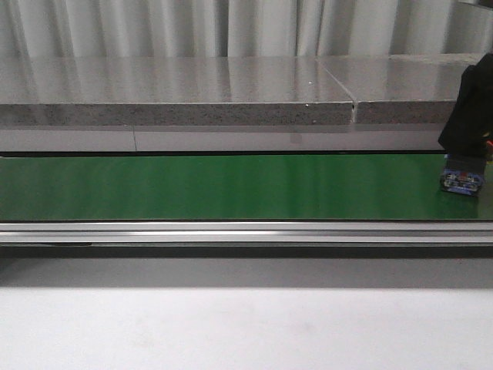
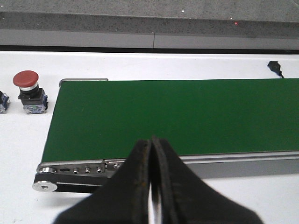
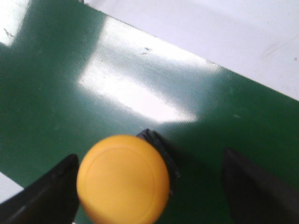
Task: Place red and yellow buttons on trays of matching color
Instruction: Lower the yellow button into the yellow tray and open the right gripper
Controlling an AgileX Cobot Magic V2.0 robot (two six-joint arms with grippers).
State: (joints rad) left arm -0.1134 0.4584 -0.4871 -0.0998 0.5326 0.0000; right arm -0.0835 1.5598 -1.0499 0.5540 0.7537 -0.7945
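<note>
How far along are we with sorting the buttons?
Nothing looks sorted yet; no tray shows in any view. In hand: the right gripper has open jaws around the yellow button on the green belt, not yet closed. Left: the red button sits off the belt's end, and the left gripper is shut and empty.

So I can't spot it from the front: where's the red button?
The red button shows only in the left wrist view, on the white table beside the green conveyor belt's end.

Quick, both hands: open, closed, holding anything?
Left hand: closed, holding nothing.
Right hand: open around the yellow button on the green belt, not gripping it.
</note>
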